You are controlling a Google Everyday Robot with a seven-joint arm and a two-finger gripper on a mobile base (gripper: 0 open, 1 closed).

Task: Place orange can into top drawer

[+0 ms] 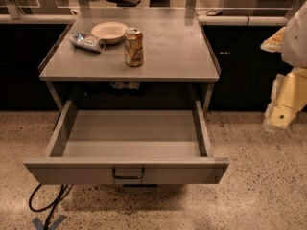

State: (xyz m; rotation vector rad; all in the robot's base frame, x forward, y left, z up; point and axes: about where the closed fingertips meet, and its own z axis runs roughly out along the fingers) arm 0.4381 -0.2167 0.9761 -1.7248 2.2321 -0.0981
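Note:
The orange can (134,47) stands upright on the grey table top (177,56), near its middle. The top drawer (129,138) below is pulled wide open toward me, and its inside looks bare. Its front panel carries a small dark handle (128,174). My gripper (279,115) hangs at the end of the cream-coloured arm at the right edge of the view. It is beside the table's right side, higher than the table top, well apart from the can and the drawer. It holds nothing that I can see.
A crushed silver-blue can (87,41) lies at the table's back left, next to a shallow white bowl (109,31). A counter runs behind the table. A black cable (48,202) lies on the speckled floor under the drawer's left corner.

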